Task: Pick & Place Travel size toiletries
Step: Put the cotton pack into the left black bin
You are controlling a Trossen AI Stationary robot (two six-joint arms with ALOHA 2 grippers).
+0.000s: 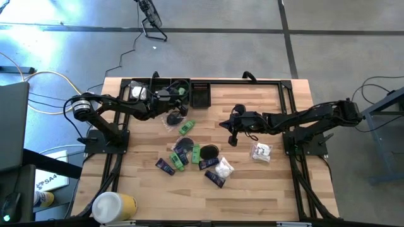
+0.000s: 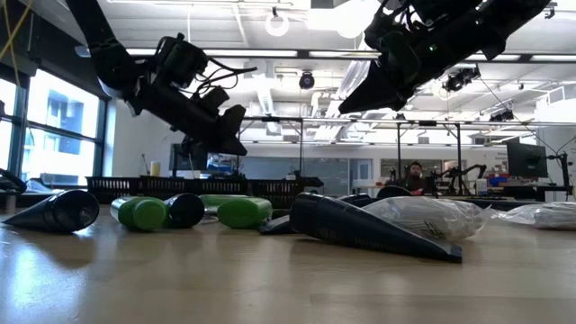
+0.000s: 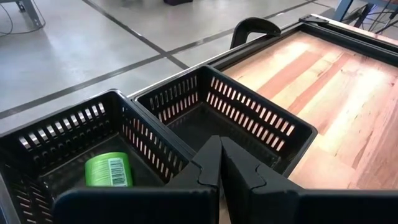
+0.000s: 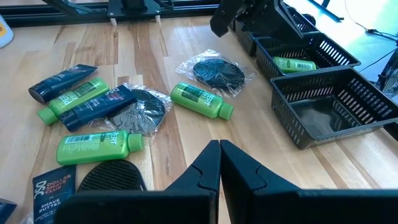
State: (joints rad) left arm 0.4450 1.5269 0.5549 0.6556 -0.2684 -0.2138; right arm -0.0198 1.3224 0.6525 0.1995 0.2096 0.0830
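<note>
The travel size toiletries lie loose mid-table: green bottles point(image 4: 200, 100) point(image 4: 98, 145), dark sachets point(image 4: 99, 106), black discs point(image 4: 217, 73) and white packets point(image 1: 260, 151). One more green bottle point(image 3: 109, 170) lies on its side in a black basket point(image 3: 56, 143) at the far edge. My left gripper point(image 3: 219, 163) is shut and holds nothing; it hangs in the air just before the wall between that basket and the basket point(image 3: 249, 124) beside it. My right gripper point(image 4: 219, 155) is shut too and holds nothing. It hovers above the table, to the right of the pile.
The black baskets point(image 1: 200, 94) stand in a row along the far edge. A large white-and-yellow cylinder point(image 1: 113, 207) stands at the near left corner. A black frame point(image 1: 287, 94) runs around the wooden top. Bare wood shows at the far right point(image 1: 252, 94).
</note>
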